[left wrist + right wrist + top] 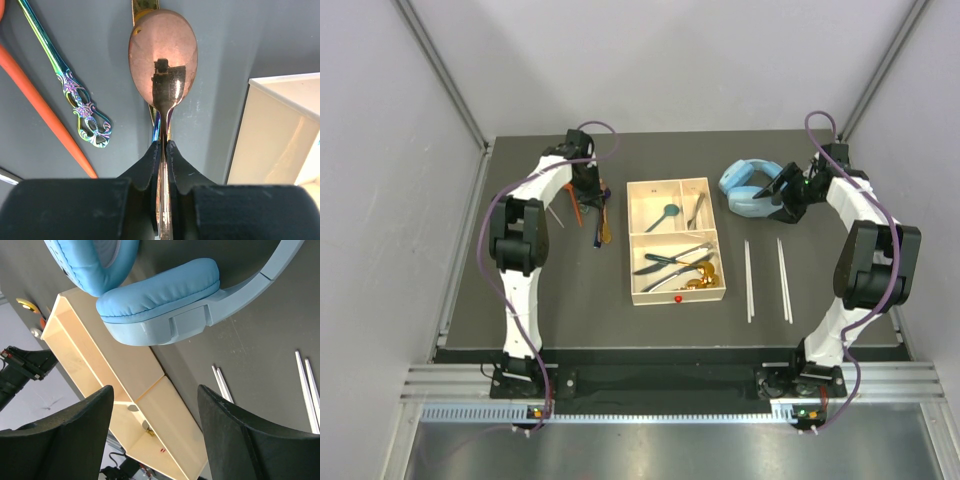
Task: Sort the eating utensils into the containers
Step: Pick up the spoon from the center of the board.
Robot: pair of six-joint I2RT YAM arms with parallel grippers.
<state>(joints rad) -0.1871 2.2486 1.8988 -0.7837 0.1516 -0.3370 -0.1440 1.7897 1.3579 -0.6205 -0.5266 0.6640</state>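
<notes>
My left gripper (pixel 164 146) is shut on the handle of a shiny gold spoon (pixel 163 57), bowl pointing away, left of the cream tray (pixel 633 262). Under it lie another gold handle and a rainbow-coloured one. An orange spoon (pixel 45 107) and an ornate rainbow handle (pixel 75 97) rest on the mat to its left. The tray's small sections hold a teal spoon (pixel 668 211) and a fork (pixel 698 208); the large one holds knives and gold spoons (pixel 700 277). Two pairs of pale chopsticks (pixel 749 280) lie right of the tray. My right gripper (pixel 155 390) is open and empty by the headphones.
Light-blue headphones (pixel 160 295) sit at the back right, just ahead of the right fingers. The tray wall (pixel 280 140) stands close on the right of the held spoon. A red dot (pixel 677 297) marks the tray's near rim. Grey walls enclose the dark mat.
</notes>
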